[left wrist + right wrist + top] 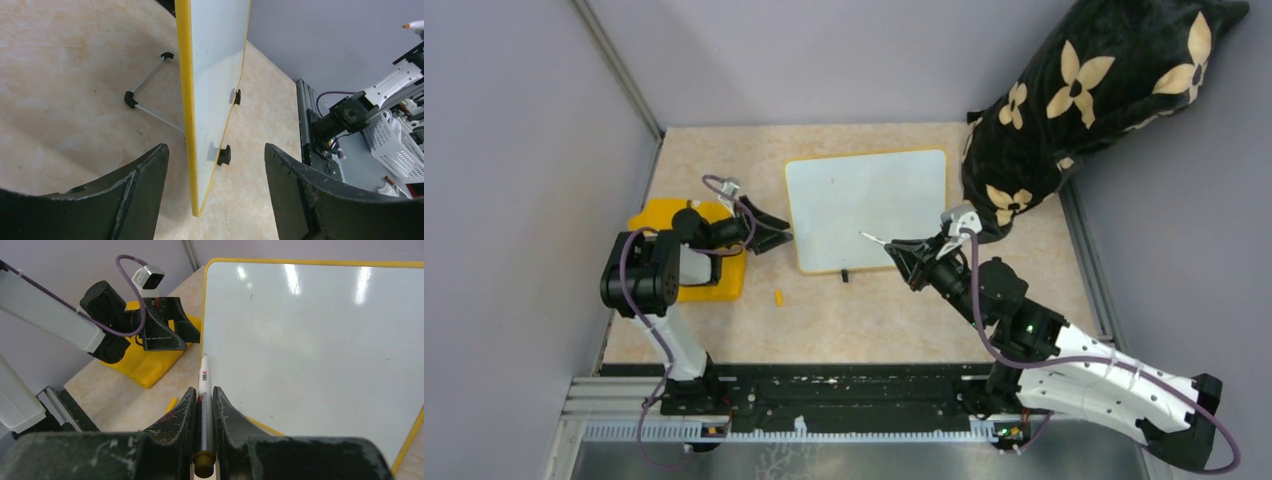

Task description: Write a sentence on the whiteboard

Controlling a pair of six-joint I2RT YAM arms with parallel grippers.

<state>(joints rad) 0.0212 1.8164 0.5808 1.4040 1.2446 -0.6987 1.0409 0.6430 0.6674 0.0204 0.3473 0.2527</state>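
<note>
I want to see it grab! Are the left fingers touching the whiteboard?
Apart. The left wrist view shows the whiteboard edge between the open fingers, with table visible on both sides.

Both arms: black joints, white links, purple cables; scuffed black tool fingers.

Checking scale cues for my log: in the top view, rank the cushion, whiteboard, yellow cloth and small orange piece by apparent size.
Cushion, whiteboard, yellow cloth (partly under the left arm), small orange piece. Cushion sits nearer the camera, so its lead is unsure.
</note>
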